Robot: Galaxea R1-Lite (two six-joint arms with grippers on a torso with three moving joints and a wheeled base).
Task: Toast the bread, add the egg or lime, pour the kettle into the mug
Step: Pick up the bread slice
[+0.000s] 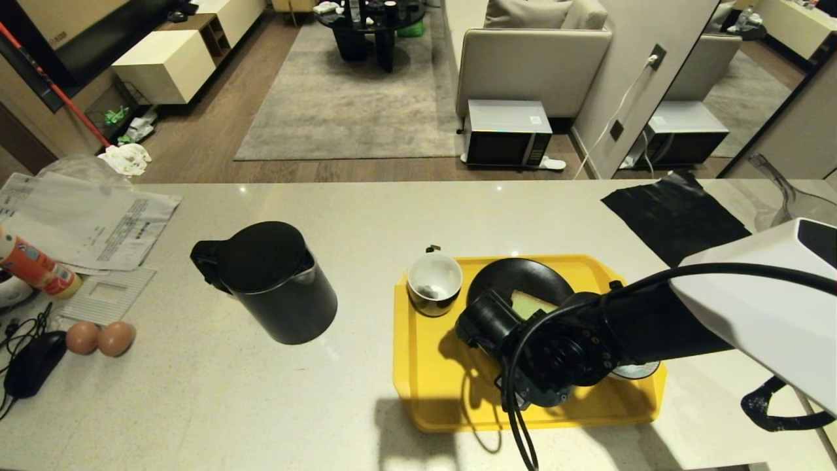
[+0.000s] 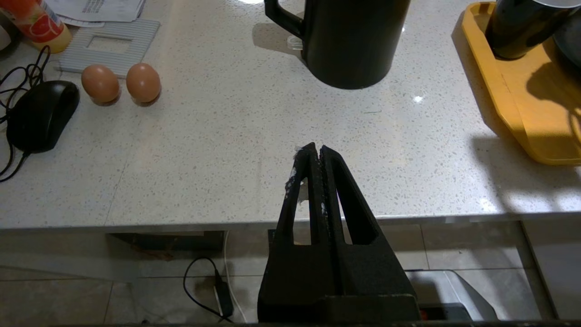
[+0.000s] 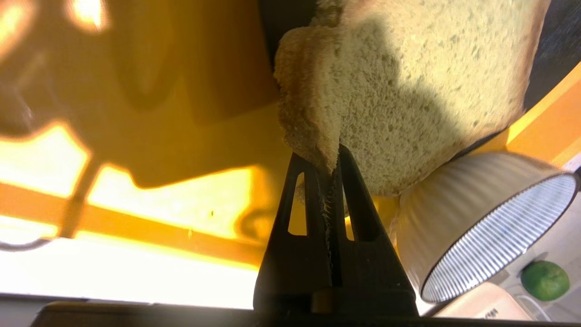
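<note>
The bread (image 3: 408, 91) is a pale slice lying on a black plate (image 1: 516, 275) on the yellow tray (image 1: 425, 386). My right gripper (image 3: 329, 159) is shut on the slice's near corner, which is pinched and folded up between the fingers. In the head view the right wrist covers most of the bread (image 1: 533, 304). The mug (image 1: 434, 282) stands on the tray's far left corner. To the left of the tray, the black kettle (image 1: 274, 281) sits on the counter. The lime (image 3: 544, 280) lies beyond a striped bowl. The eggs are in view. My left gripper (image 2: 316, 147) hangs shut at the counter's front edge, holding nothing.
A blue-and-white striped bowl (image 3: 490, 227) sits on the tray beside the plate. Two plain brown eggs (image 1: 99, 337), a black mouse (image 1: 33, 363), papers (image 1: 85, 222) and an orange bottle (image 1: 36, 265) lie at the counter's left. A black sheet (image 1: 673, 216) lies at the far right.
</note>
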